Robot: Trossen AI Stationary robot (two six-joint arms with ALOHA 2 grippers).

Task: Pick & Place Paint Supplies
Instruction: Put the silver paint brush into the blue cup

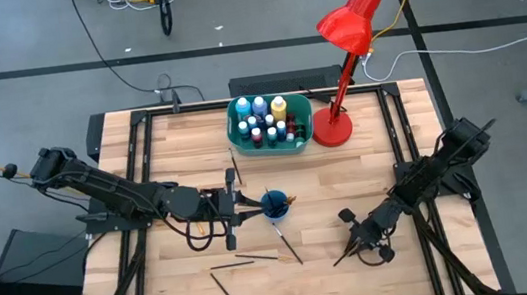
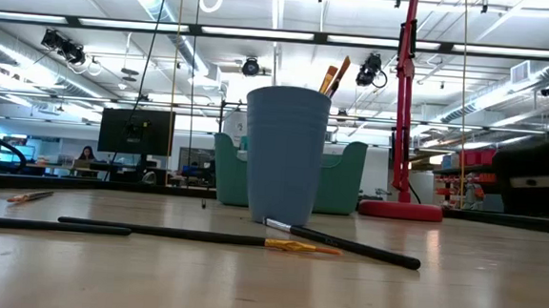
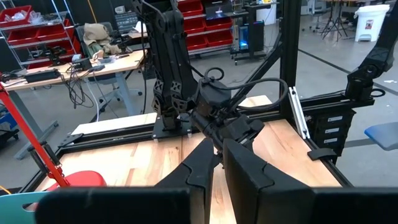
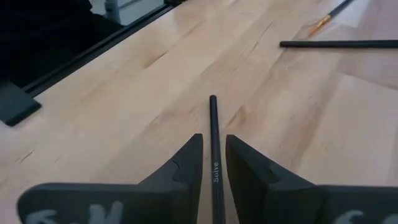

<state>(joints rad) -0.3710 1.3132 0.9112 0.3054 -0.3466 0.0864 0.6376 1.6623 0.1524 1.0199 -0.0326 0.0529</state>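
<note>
— Gripping anything?
— My right gripper (image 4: 213,163) was closing on a black paintbrush (image 4: 213,134) low over the table (image 1: 418,259), near its right front. My left gripper (image 1: 247,208) stood clenched, empty, high above the table.
— Obstacles?
— Loose brushes (image 1: 257,258) lay ahead. Bottles (image 1: 262,119) sat in the teal tub (image 1: 237,131), labels unreadable.

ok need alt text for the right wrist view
The right end effector straddles a thin black paintbrush lying on the wooden table, its two dark fingers close on either side of the handle. Two more brushes lie farther off on the wood.
</note>
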